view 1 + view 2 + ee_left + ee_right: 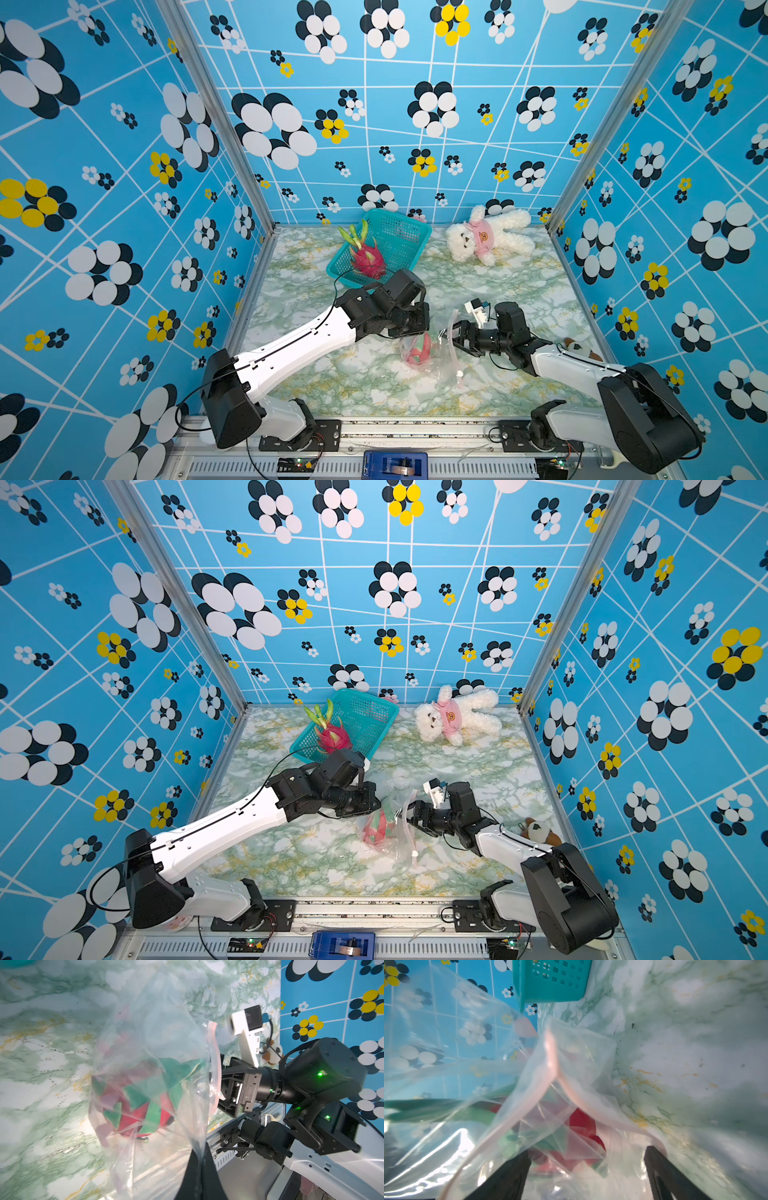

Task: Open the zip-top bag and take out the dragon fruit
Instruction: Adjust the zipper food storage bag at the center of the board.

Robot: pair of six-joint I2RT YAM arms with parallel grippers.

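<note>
The zip-top bag point(434, 357) point(397, 837) is held up at mid-table, clear with a pale pink zip strip point(216, 1059) point(552, 1057) and a white slider point(459, 374). Inside it is the dragon fruit point(419, 349) point(141, 1109) point(581, 1122), red with green scales. My left gripper point(200, 1155) is shut on a pinch of the bag's plastic; from above, its own wrist hides the fingers. My right gripper point(451, 332) point(587, 1151) stands open at the bag's mouth, where the zip strip is parted. Film drapes over one of its fingers point(508, 1176).
A teal basket point(399, 241) point(550, 978) at the back holds a second dragon fruit point(365, 257). A white teddy bear point(486, 237) lies at the back right. A small brown plush point(540, 831) sits by the right arm. Patterned walls enclose three sides.
</note>
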